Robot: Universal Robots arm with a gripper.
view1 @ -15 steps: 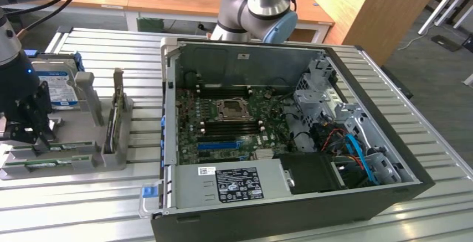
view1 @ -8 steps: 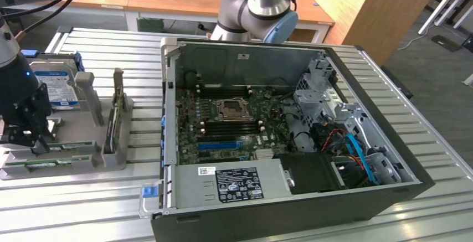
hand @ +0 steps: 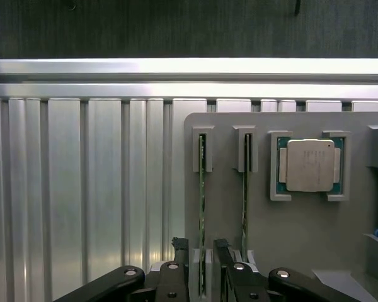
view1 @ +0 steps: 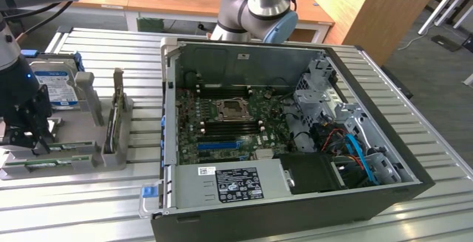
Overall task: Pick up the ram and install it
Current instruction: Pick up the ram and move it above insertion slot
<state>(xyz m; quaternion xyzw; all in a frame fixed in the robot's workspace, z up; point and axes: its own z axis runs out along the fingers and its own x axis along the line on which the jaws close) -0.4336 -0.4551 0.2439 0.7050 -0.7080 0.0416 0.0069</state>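
Spanning the scene, a slatted metal table (view1: 88, 209) was seen carrying everything else. An open computer case (view1: 296, 222) was laid on its side at the centre, with the motherboard (view1: 221, 120) exposed inside and the robot arm's base (view1: 258, 6) seen beyond it. A grey holder tray (view1: 77, 142) was placed on the table to the exterior view's left of the case, well apart from the board, and a blue-labelled hard drive (view1: 55, 87) was held at its far end. The black gripper (view1: 30, 142) was positioned low over this tray. In the wrist view its two fingers (hand: 178, 251) were set partly open, one on each side of the ram (hand: 201, 189), with a narrow gap visible on each side, so nothing was gripped. The ram was stood on edge in its slot in the tray. A second green stick (hand: 245, 189) was slotted just beside it, and a square silver-topped processor (hand: 310, 165) was seated in a recess next to that
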